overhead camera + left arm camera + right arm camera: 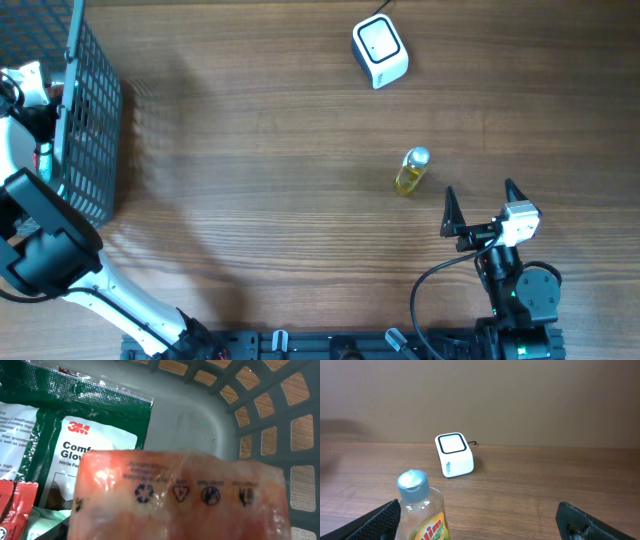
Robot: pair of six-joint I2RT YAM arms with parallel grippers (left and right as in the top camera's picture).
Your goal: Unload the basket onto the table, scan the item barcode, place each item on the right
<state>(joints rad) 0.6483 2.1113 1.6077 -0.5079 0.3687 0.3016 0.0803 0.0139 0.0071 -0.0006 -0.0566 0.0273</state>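
The left gripper sits hidden in the basket [90, 110] at left, close over the orange pack [180, 495]; its grip we cannot tell. We should pinch the pack's edge, sparing printed faces. The right gripper [479, 188], lower right, gapes open.

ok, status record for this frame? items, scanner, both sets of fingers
scanner: white scanner, far side of table, nothing presented
bottle: yellow bottle on table, untouched
right gripper: open, fingers apart, short of bottle
left fingers: not visible; wrist camera inside basket
basket contents: orange packet closest to camera, 3M glove pack, red sachets
barcode: none visible
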